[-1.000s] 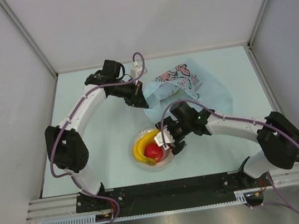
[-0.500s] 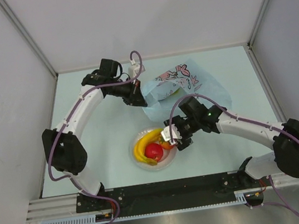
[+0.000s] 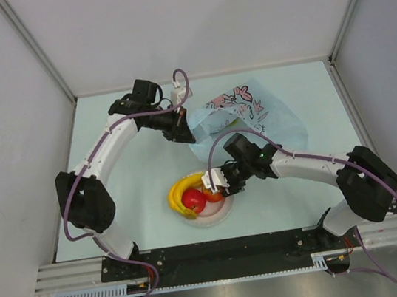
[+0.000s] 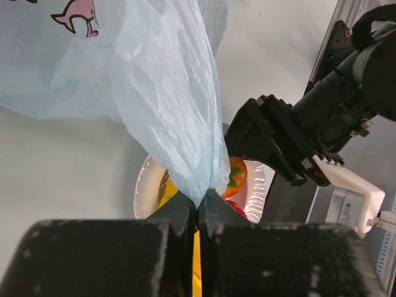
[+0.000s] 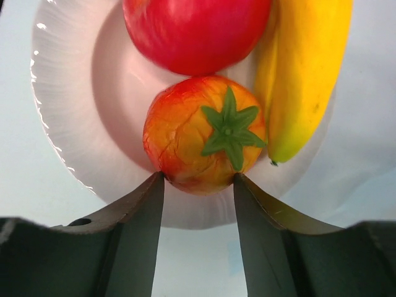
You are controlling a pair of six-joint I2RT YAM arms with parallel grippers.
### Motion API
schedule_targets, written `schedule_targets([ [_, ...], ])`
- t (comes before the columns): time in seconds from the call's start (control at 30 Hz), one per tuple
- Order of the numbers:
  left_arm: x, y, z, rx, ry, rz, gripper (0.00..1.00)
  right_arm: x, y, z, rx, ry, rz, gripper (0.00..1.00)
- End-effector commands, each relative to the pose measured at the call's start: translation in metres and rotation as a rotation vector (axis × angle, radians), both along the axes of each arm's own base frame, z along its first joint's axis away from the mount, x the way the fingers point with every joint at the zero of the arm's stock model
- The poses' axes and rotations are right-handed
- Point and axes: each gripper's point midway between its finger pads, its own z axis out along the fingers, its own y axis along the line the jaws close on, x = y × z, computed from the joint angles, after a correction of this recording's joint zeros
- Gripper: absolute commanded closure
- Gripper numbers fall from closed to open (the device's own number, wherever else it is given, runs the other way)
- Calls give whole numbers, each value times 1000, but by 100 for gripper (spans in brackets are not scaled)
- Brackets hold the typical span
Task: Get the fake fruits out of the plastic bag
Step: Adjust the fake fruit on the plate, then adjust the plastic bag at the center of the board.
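Shifted slightly left since half a second ago, the orange-red fruit [image 5: 204, 133], red apple [image 5: 192, 31] and banana [image 5: 303, 74] sit on the white plate [image 5: 68, 124], lower centre of the overhead view. The right end effector [image 5: 198, 179] is apart, its tips touching the orange-red fruit. The left end effector [image 4: 198, 210] is clamped on the edge of the plastic bag [image 3: 260, 113], which is at upper centre of the worktop [image 3: 130, 188].

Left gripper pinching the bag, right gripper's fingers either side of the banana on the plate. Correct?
Not the banana. The right wrist view shows the right gripper flanking the orange-red fruit on the plate; the banana lies beside it, outside the fingers. The left gripper does pinch the plastic bag.
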Motion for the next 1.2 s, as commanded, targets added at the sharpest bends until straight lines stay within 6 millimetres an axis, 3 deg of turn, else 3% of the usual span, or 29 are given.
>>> schedule_targets([
  [0.0, -6, -1, 21, -48, -44, -12, 100, 7, 8, 5, 4, -15, -46, 54],
  [0.2, -4, -3, 21, -62, -38, -13, 100, 16, -14, 22, -9, -28, -134, 34],
  [0.33, 0, -6, 28, -79, -44, -14, 100, 23, -30, 50, 20, -88, -194, 27],
  [0.4, 3, -8, 35, -91, -52, -11, 100, 32, -39, 77, 76, -130, -288, 27],
  [0.53, 12, -13, 51, -114, -91, -17, 100, 74, -42, 145, 323, -216, -544, 28],
  [0.63, 9, -18, 61, -147, -54, -40, 100, 123, -59, 167, 434, -279, -806, 40],
  [0.7, 5, -22, 63, -172, 2, -40, 100, 154, -79, 155, 414, -293, -959, 46],
  [0.77, 1, -25, 68, -208, 24, -52, 100, 168, -87, 144, 409, -244, -1039, 52],
  [0.8, 0, -26, 71, -216, 25, -51, 100, 178, -93, 126, 374, -217, -1075, 53],
  [0.93, -4, -23, 81, -216, -13, -69, 100, 209, -109, 100, 377, -127, -1233, 55],
  [1.0, -8, -20, 78, -194, -27, -72, 99, 212, -105, 90, 381, -88, -1215, 54],
  [1.1, -12, -11, 56, -132, -8, -39, 100, 208, -106, 63, 337, 2, -1228, 52],
  [1.17, -14, -4, 43, -95, -23, -15, 99, 199, -120, 49, 330, 84, -1305, 52],
])
